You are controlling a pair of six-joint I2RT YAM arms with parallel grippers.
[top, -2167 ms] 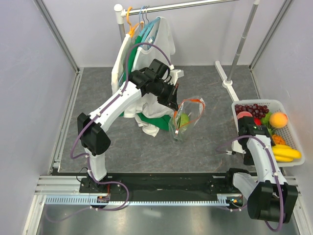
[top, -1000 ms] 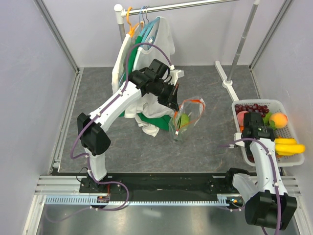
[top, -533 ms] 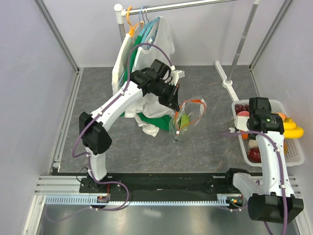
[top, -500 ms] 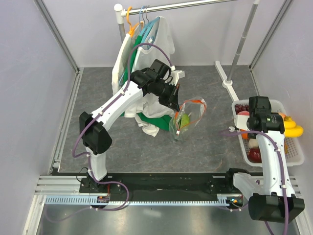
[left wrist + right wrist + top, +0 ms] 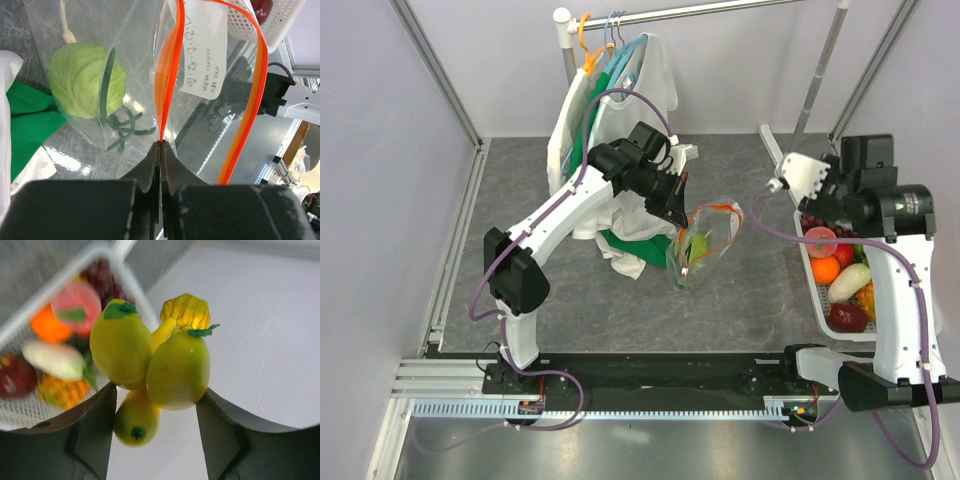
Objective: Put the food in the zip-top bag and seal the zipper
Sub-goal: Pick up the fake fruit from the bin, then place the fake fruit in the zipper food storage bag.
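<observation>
Right gripper (image 5: 156, 392) grips smooth yellow bananas (image 5: 150, 360) above the basket (image 5: 817, 298), stems pointing outward; left gripper (image 5: 161, 145) pinches the orange zipper (image 5: 170, 75).

The white basket (image 5: 55, 282) and its fruit (image 5: 75, 305) are blurred at the right wrist. From above, the banana bunch (image 5: 150, 365) is hidden behind the right arm (image 5: 895, 290). The zip-top bag (image 5: 125, 30) and zipper (image 5: 169, 75) are cut off at the left wrist view's top; the label's (image 5: 205, 55) writing is visible but rotated.
</observation>
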